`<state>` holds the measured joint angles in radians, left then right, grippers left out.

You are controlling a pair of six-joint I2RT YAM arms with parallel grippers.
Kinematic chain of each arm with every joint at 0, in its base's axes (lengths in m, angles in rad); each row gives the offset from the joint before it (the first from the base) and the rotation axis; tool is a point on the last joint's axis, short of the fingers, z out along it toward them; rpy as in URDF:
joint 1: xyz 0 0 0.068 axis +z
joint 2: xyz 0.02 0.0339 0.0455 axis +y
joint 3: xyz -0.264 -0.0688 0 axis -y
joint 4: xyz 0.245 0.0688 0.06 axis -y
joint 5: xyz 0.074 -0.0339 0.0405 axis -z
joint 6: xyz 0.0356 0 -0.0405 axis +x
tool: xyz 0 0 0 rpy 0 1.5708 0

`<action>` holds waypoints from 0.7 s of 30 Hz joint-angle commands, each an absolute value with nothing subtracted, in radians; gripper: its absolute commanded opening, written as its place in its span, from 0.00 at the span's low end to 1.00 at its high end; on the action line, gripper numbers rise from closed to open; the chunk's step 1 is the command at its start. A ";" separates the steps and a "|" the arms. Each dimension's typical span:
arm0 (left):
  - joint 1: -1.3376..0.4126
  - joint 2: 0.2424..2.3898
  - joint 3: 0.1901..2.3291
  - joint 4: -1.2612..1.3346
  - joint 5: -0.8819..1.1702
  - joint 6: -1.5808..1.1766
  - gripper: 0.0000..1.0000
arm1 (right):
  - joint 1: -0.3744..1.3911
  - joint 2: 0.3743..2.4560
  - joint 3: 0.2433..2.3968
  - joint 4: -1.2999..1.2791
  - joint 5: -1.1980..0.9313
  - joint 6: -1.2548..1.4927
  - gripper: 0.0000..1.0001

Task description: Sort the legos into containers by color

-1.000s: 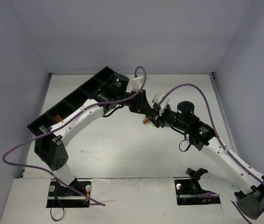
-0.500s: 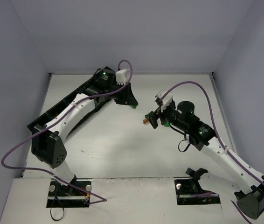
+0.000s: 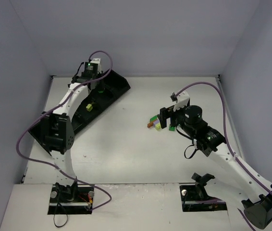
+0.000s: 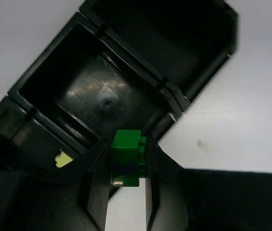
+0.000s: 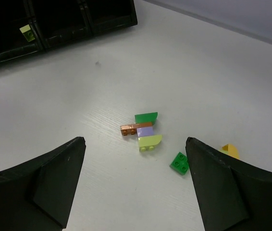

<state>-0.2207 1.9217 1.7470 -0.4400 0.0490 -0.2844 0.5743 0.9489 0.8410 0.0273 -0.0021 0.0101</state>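
Tray (image 4: 102,96) compartments are dark, edges cut off. Over the tray, my left gripper (image 4: 127,155) clamps a green brick (image 4: 126,161); my right gripper (image 5: 133,144) gapes empty.

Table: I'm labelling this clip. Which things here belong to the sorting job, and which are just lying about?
Job: tray; green brick in left gripper; lime brick in a compartment; loose cluster, green square, yellow brick on the table.
Just there: purple cables.
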 commanded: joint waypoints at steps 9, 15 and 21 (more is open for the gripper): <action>-0.186 2.150 1.996 -0.388 -0.112 -0.193 0.28 | 0.569 0.973 0.859 0.018 0.055 0.094 0.79; -0.186 2.154 2.008 -0.387 -0.087 -0.186 0.52 | 0.566 0.995 0.853 0.008 0.112 0.147 0.78; -0.219 2.037 1.936 -0.422 -0.040 -0.225 0.68 | 0.531 1.017 0.861 -0.029 0.176 0.218 0.73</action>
